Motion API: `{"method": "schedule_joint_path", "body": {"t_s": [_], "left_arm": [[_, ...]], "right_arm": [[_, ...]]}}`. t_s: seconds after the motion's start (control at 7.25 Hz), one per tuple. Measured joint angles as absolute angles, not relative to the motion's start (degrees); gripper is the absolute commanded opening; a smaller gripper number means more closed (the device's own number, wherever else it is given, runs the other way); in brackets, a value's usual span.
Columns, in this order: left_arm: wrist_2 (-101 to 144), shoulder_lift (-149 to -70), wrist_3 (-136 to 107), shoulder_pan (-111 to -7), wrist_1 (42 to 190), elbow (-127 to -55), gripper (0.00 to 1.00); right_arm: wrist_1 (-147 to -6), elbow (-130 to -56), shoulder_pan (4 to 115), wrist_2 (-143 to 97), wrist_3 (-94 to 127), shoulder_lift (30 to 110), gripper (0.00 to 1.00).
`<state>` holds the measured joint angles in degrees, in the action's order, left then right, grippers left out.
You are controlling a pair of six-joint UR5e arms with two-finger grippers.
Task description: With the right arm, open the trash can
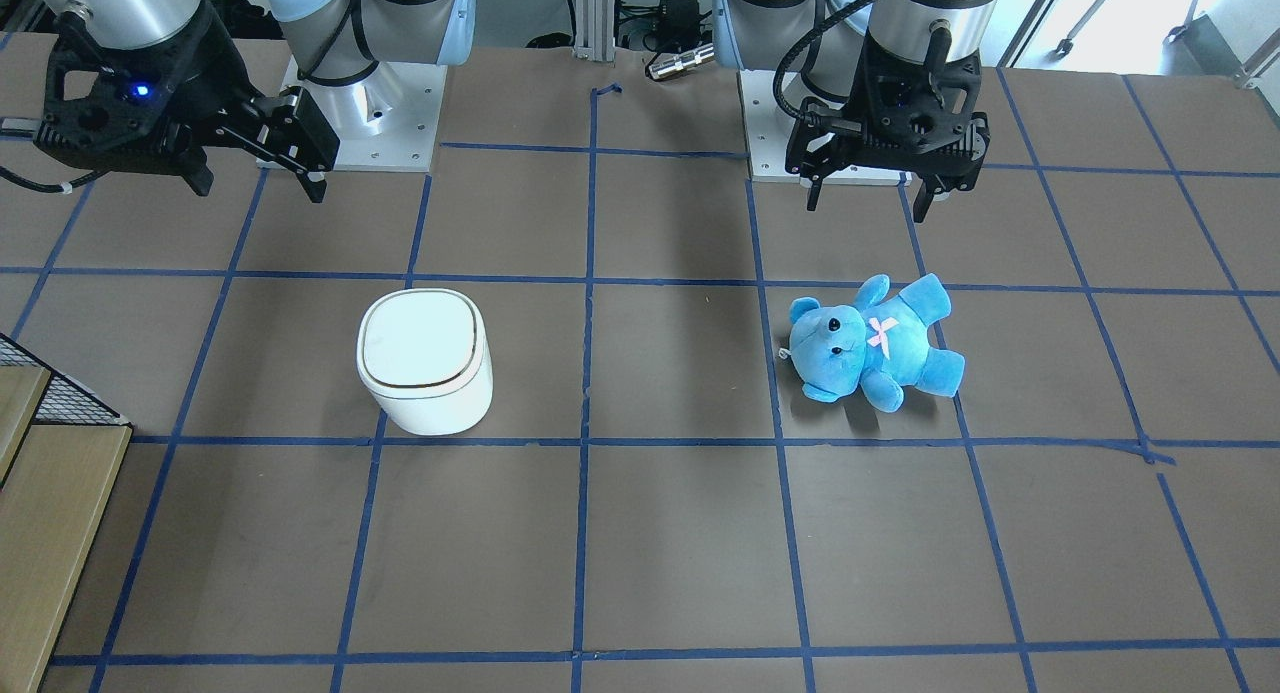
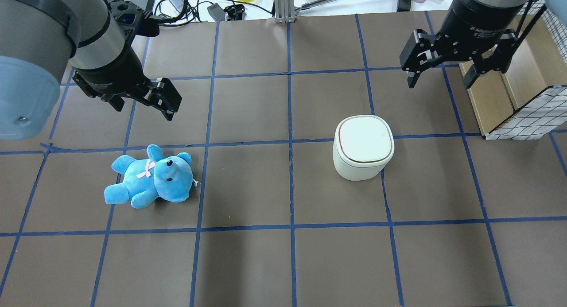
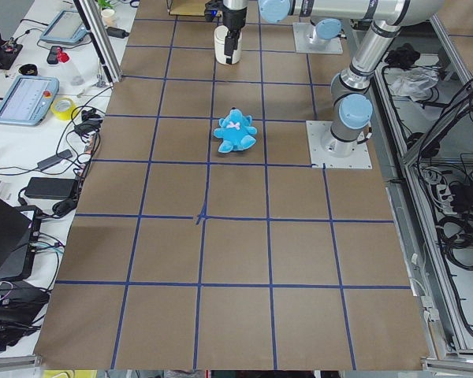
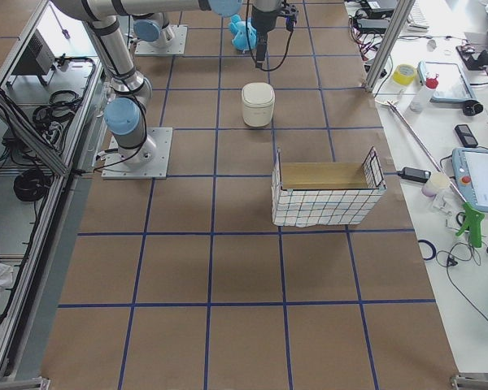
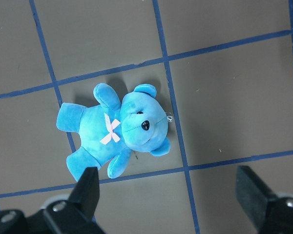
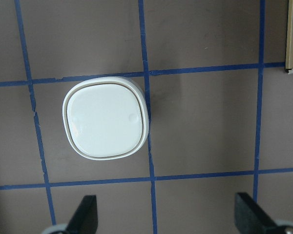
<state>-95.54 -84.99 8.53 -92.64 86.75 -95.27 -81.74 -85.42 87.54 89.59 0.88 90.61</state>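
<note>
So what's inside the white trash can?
You can't see inside. The trash can has its flat lid shut, so anything in it is hidden. Nothing sits on top of the lid.

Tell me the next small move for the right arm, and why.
Probably bring the right hand over the trash can and begin lowering it toward the lid. The lid lies flat and shut; the hand is open, empty, raised, and off to the can's side, touching nothing.
</note>
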Motion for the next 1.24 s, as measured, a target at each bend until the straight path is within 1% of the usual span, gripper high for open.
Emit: {"method": "schedule_joint_path", "body": {"t_s": [0.14,0.28,0.41,0.55,0.69,0.97,1.24], "left_arm": [[-95.54,-84.99,8.53,-92.64,86.75,-95.27,1.0],[-95.54,-84.99,8.53,-92.64,86.75,-95.27,1.0],[-95.54,-84.99,8.53,-92.64,86.75,-95.27,1.0],[-95.54,-84.99,8.53,-92.64,86.75,-95.27,1.0],[-95.54,-84.99,8.53,-92.64,86.75,-95.27,1.0],[-95.54,-84.99,8.53,-92.64,86.75,-95.27,1.0],[-95.54,-84.99,8.53,-92.64,86.75,-95.27,1.0]], "right_arm": [[-81.94,-85.42,87.54,89.63,0.88,90.61,0.89],[-82.3,-85.44,87.54,89.63,0.76,90.62,0.6],[-82.7,-85.52,87.55,89.54,0.48,90.56,0.45],[-83.02,-85.67,87.62,89.29,0.41,90.19,0.18],[-83.07,-85.73,87.69,89.0,0.61,89.57,0.09],[-82.97,-85.84,87.83,88.81,0.84,88.2,0.0],[-83.07,-87.45,88.07,88.67,0.95,86.55,0.0]]}}
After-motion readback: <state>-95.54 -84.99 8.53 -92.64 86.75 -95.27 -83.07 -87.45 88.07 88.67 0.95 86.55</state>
